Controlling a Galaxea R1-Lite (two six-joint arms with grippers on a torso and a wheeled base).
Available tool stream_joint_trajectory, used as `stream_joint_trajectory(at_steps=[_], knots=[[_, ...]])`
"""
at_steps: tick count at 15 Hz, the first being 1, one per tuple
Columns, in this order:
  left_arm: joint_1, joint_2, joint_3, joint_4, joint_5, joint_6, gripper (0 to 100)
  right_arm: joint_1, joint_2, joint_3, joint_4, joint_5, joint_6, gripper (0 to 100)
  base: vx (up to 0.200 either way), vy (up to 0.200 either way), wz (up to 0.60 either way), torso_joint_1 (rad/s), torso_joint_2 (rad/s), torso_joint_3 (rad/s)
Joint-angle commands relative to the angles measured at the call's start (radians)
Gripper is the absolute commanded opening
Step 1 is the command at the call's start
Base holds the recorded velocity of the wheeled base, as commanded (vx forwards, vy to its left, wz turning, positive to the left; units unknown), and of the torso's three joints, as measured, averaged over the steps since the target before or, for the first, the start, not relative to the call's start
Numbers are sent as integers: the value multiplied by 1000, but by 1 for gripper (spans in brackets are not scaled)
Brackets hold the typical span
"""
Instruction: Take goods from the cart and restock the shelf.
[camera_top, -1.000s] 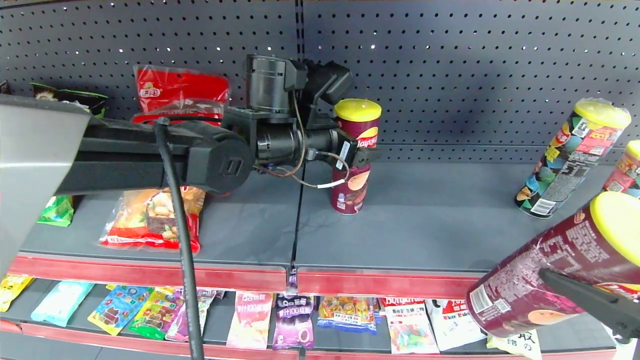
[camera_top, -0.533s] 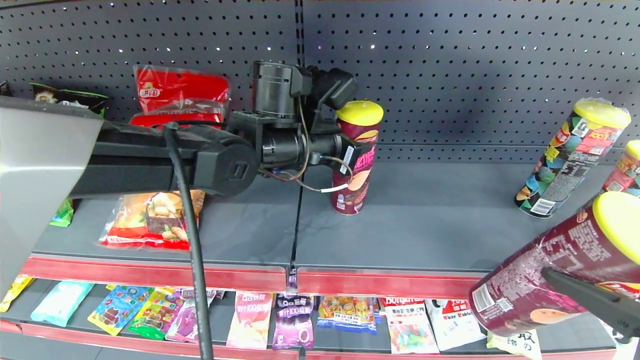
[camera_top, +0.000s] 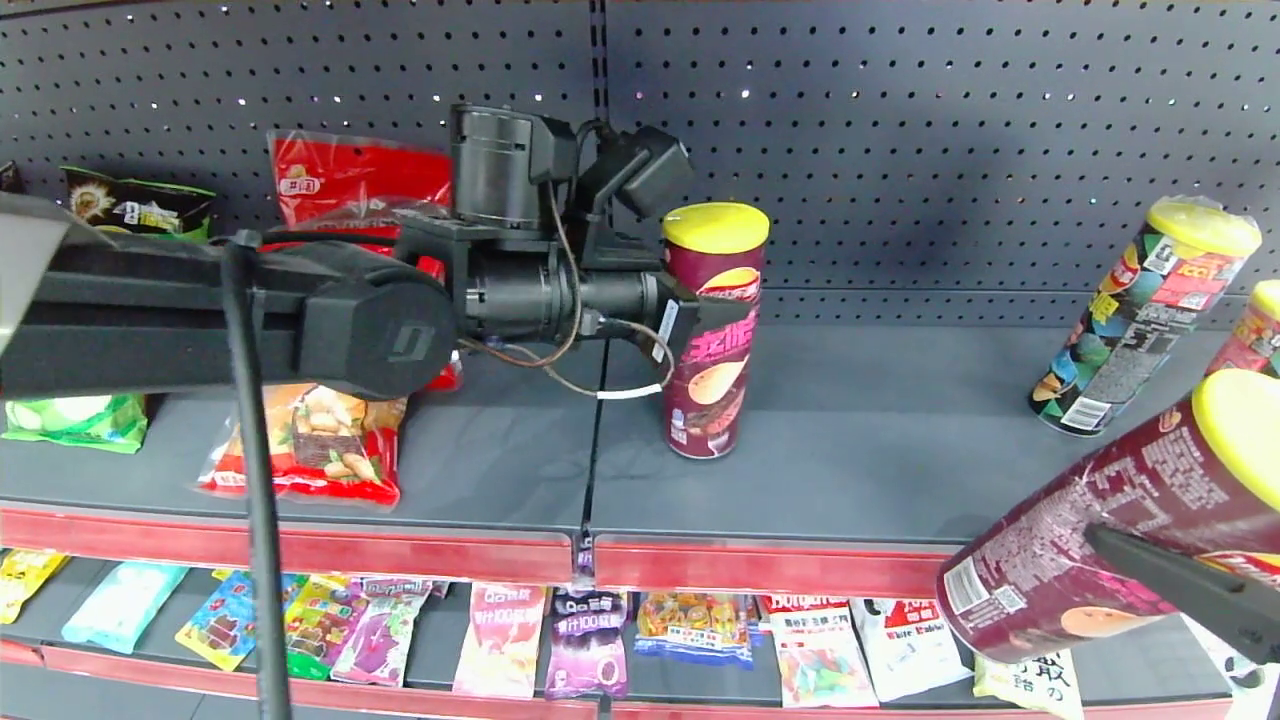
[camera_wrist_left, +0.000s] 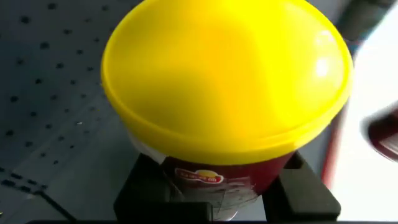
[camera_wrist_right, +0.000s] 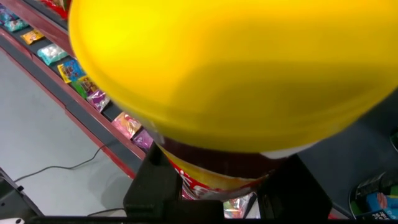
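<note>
One chip can (camera_top: 712, 350) stands on the shelf (camera_top: 880, 440), left gripper (camera_top: 703, 322) jaws clenched round it; right gripper (camera_top: 1165, 575) jaws grasp the second can (camera_top: 1110, 520), unshelved.

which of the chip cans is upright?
The mid-shelf maroon can, held by the left pincer. The right pincer holds the other maroon can tilted; the patterned can is upright too.

Bright, even light — wrist views blurred.

On the shelf (camera_top: 850, 450), bags (camera_top: 300, 440) lie left of the standing can (camera_top: 712, 330); 2 cans (camera_top: 1140, 310) stand right of it; a tilted can (camera_top: 1100, 540) is before it, rightward.
</note>
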Motion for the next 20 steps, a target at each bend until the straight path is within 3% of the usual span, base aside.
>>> stream_joint_trajectory(at_steps=[1, 3, 5, 7, 10, 14, 20], knots=[[11, -102, 96, 0, -72, 14, 0, 0, 8, -17, 0, 1, 0, 0, 0, 0, 0, 0, 0, 0], [3, -142, 162, 4, -165, 43, 0, 0, 8, -18, 0, 1, 0, 0, 0, 0, 0, 0, 0, 0], [-9, -168, 224, 4, -221, 49, 0, 2, 8, -18, 0, 1, 0, 0, 0, 0, 0, 0, 0, 0], [-14, -176, 251, 4, -224, 54, 0, 2, 9, -23, 0, 1, 0, 0, 0, 0, 0, 0, 0, 0], [22, -156, 236, 0, -219, 91, 0, 6, 16, -27, 1, 1, 0, 0, 0, 0, 0, 0, 0, 0], [54, -141, 196, 0, -219, 85, 0, 6, 20, -24, 1, 1, 0, 0, 0, 0, 0, 0, 0, 0], [54, -107, 205, 0, -282, 95, 0, 6, 40, -47, 0, 3, 0, 0, 0, 0, 0, 0, 0, 0]])
